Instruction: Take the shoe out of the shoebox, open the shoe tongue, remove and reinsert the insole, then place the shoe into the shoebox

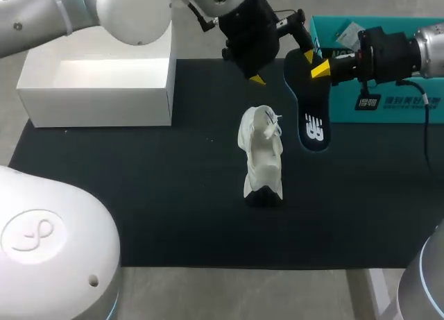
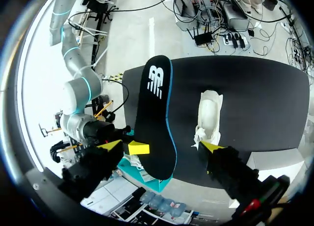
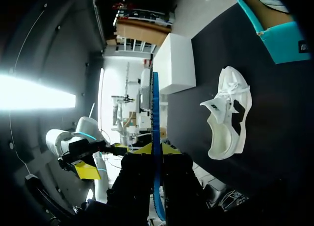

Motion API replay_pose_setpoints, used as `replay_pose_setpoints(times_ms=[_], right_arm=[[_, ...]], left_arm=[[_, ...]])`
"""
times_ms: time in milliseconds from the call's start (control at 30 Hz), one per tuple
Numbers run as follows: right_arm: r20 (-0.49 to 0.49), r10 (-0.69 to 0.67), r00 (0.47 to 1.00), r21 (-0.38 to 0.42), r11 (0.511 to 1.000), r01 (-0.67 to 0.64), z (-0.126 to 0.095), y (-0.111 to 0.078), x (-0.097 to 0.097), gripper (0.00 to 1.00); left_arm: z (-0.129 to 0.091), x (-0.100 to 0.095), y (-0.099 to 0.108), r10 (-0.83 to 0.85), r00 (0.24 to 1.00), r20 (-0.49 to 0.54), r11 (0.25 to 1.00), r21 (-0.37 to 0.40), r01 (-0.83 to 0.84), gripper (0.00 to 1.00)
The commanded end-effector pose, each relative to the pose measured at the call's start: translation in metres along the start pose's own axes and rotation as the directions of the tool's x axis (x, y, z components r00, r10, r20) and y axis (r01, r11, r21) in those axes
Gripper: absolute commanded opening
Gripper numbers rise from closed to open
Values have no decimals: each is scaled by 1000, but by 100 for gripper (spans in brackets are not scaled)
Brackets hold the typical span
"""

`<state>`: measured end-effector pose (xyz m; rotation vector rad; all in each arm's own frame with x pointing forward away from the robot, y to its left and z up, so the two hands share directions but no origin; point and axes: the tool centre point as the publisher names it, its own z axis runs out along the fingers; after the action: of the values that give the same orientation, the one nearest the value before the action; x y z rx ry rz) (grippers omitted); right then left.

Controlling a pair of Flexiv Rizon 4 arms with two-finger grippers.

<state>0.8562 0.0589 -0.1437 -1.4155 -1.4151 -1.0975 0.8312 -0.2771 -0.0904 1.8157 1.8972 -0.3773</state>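
The white shoe (image 1: pixel 262 153) stands on its sole in the middle of the black mat, also seen as the shoe (image 2: pixel 208 115) and the shoe (image 3: pixel 228 115). The black insole (image 1: pixel 310 112) with a blue rim hangs above the mat to the shoe's right, held at its far end by my right gripper (image 1: pixel 320 69). From the right wrist the insole (image 3: pixel 155 123) is edge-on, and my right gripper (image 3: pixel 156 148) is shut on it. My left gripper (image 2: pixel 161 146) stands open, its tips on either side of the insole (image 2: pixel 154 118) and clear of it. In the head view my left gripper (image 1: pixel 286 66) is beside the insole's far end.
A white open box (image 1: pixel 104 84) stands at the back left of the mat (image 1: pixel 139 195). A teal shoebox (image 1: pixel 388 105) sits at the back right, behind my right arm. The white box (image 3: pixel 176 64) and teal shoebox (image 3: pixel 274 35) also show beyond the shoe.
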Motion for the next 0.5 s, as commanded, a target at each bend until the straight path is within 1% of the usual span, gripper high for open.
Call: replay_pose_setpoints(times_ms=[33, 133, 267, 367, 500], right_arm=[[-1, 0, 1000, 5, 1000, 0, 9, 2, -6, 0], [-13, 2, 1000, 13, 1000, -2, 14, 3, -8, 0], [-63, 9, 998, 4, 1000, -9, 20, 5, -8, 0], [-70, 7, 998, -7, 1000, -8, 23, 8, -8, 0], [-68, 6, 998, -15, 1000, -7, 26, 13, -10, 0]], left_arm=[[8, -8, 13, -18, 964, -266, 1000, 14, 22, 100], [8, -11, 19, 3, 960, -279, 1000, 20, 2, 100], [5, -27, 27, 71, 960, -273, 997, 25, -67, 100], [4, -38, 30, 98, 953, -287, 995, 23, -95, 100], [5, -47, 33, 118, 950, -288, 993, 25, -116, 100]])
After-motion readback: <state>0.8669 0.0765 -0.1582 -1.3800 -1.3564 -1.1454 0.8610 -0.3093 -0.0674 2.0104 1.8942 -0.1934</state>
